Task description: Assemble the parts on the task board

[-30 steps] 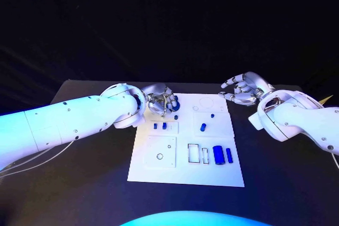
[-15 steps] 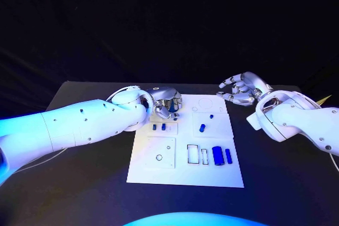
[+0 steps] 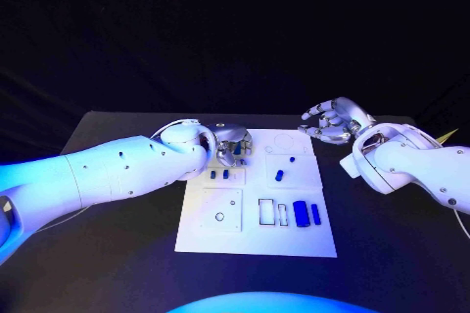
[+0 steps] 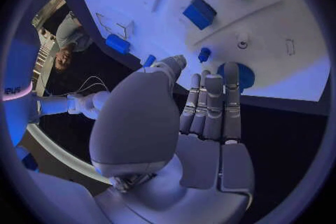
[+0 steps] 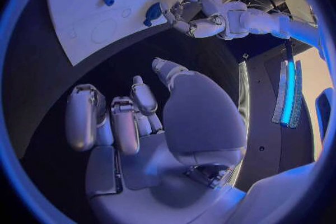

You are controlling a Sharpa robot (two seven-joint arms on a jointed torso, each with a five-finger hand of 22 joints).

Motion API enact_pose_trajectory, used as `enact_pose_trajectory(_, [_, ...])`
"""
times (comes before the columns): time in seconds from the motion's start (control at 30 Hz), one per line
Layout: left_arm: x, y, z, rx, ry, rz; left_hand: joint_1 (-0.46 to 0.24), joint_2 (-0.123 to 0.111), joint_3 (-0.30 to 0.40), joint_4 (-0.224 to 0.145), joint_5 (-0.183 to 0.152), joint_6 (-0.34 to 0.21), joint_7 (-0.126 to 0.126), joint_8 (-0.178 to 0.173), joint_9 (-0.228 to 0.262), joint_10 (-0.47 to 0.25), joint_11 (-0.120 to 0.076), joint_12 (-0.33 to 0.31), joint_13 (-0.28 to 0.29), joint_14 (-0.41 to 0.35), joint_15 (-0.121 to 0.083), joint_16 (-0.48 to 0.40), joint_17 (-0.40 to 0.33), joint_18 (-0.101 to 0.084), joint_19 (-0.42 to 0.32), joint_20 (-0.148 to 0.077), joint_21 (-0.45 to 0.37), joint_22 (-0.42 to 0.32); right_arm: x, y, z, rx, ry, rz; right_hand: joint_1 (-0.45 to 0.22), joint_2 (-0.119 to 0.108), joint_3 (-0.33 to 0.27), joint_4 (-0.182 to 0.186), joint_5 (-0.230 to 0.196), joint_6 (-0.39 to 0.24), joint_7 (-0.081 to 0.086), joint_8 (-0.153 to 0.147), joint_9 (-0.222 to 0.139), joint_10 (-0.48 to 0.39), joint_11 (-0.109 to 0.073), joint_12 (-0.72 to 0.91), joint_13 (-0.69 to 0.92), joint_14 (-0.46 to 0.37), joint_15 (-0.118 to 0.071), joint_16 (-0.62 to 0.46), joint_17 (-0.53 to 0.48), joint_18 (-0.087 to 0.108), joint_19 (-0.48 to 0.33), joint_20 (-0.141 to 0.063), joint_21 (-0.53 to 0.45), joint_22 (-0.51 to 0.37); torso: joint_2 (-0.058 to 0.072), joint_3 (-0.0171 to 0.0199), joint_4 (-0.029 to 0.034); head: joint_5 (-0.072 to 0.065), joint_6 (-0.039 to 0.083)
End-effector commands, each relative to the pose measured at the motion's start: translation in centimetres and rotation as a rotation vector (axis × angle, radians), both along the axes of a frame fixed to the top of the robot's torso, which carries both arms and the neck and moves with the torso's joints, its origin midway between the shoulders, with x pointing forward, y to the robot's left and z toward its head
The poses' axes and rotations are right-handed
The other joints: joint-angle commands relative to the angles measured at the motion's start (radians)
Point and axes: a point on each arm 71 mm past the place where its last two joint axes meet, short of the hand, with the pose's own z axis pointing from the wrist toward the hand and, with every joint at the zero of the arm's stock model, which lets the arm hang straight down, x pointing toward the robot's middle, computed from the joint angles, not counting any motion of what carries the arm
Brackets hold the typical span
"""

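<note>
Silver fingers of the left hand (image 3: pixel 232 140) hang straight and side by side, holding nothing, over the far left corner of the white rectangular task board (image 3: pixel 257 240), beside a round blue part (image 4: pixel 236 75). Off the board's far right corner, the right hand (image 3: pixel 334 123) hovers empty, fingers curled loosely apart.

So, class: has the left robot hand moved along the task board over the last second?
Yes. The left robot hand has shifted slightly to the right over the task board.
</note>
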Motion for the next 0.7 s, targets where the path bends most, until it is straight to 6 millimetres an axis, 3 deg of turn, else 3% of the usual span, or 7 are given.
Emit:
enact_pose_trajectory(0.03, [-0.01,-0.03,-0.55,0.067,0.032,-0.004,0.009,-0.004,0.002,-0.001,0.001,0.007,0.001,-0.007,-0.002,0.006,0.0,-0.006,-0.003,0.011,0.0,0.006,0.002,0.011,0.005,0.001,0.006,0.002,-0.07,0.16,0.09,-0.002,-0.014,0.014,0.004,-0.009,0.006,-0.003,0.004,-0.003,-0.002,0.006,0.002,-0.005,-0.001,-0.005,-0.001,0.083,-0.009,-0.006,0.181,0.015,-0.006,-0.001,-0.006,0.108,-0.002,0.0004,0.0006,0.002,-0.003])
enact_pose_trajectory(0.33, [0.11,-0.05,-0.86,0.084,0.041,0.001,0.02,0.001,0.014,-0.005,0.002,0.024,0.004,-0.014,-0.012,0.019,0.005,-0.014,-0.015,0.027,0.004,0.037,0.021,0.011,0.008,0.003,0.023,0.018,-0.1,0.15,0.1,-0.002,-0.015,0.014,0.004,-0.009,0.006,-0.003,0.004,-0.003,-0.002,0.006,0.002,-0.005,-0.001,-0.005,-0.001,0.083,-0.009,-0.006,0.181,0.015,-0.006,-0.001,-0.006,0.108,-0.002,-0.0005,0.0003,0.001,-0.004])
enact_pose_trajectory(0.7, [0.21,-0.27,-1.27,0.079,0.042,0.002,0.047,0.01,0.075,-0.029,-0.001,0.055,0.006,-0.03,-0.03,0.051,0.002,-0.034,-0.04,0.035,0.002,0.077,0.033,0.007,0.015,0.002,0.067,0.066,-0.13,0.19,0.11,-0.002,-0.015,0.016,0.004,-0.009,0.007,-0.002,0.004,-0.004,-0.002,0.007,0.002,-0.003,-0.001,-0.004,0.0,0.084,-0.009,-0.006,0.182,0.015,-0.005,-0.001,-0.007,0.108,-0.002,0.0007,0.0004,0.0,-0.006])
